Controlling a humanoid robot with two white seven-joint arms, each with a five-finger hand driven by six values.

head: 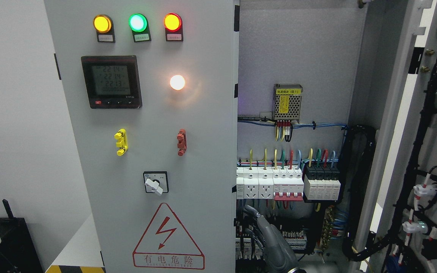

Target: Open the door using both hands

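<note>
Left door (146,151) closed, left of fingers (258,222). Right door (423,151) swung open, far right of fingers. Cabinet interior (302,57) between doors, behind fingers. Breaker row (279,184) just above fingertips. Power supply box (287,102) higher, above fingers. Meter (111,81), three lamps (137,22), rotary switch (156,182), warning triangle (168,237) on left door. Hand (275,242) at bottom edge; it is the right hand.

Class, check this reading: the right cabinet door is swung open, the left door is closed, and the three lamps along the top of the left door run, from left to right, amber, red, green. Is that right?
Not quite. The head view shows the lamps on the left door running amber, green, red; green sits in the middle. The rest stands: the right door is swung open and the left door is closed.
</note>
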